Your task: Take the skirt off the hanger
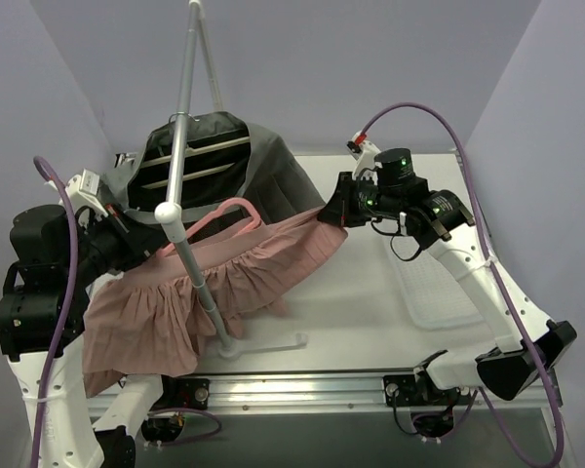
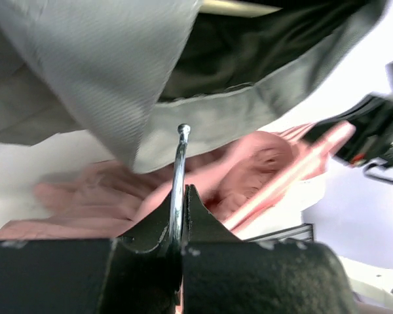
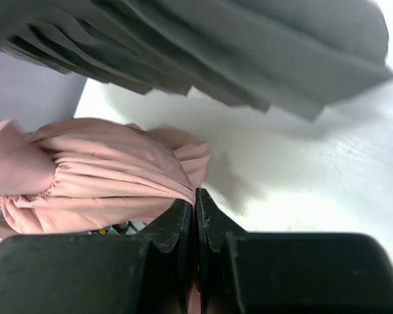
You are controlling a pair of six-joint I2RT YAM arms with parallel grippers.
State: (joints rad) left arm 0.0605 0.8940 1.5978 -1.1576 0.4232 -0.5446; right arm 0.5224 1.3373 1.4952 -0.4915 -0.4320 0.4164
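The pink pleated skirt (image 1: 224, 288) stretches across the table between my two grippers, its waist still on the pink hanger (image 1: 226, 209). My left gripper (image 2: 182, 196) is shut on the hanger's metal hook (image 2: 179, 163); in the top view it sits at the skirt's left end (image 1: 144, 246). The hanger's pink arm (image 2: 295, 171) runs off to the right through bunched skirt cloth (image 2: 255, 160). My right gripper (image 3: 195, 197) is shut on the edge of the skirt's waistband (image 3: 98, 171), at the skirt's right end (image 1: 330, 213).
A grey garment (image 1: 263, 171) hangs from the metal rack pole (image 1: 182, 117) just behind the skirt and fills the top of both wrist views (image 3: 216, 52). The rack's upright and white foot (image 1: 263, 346) stand in front. A clear tray (image 1: 434, 292) lies at the right.
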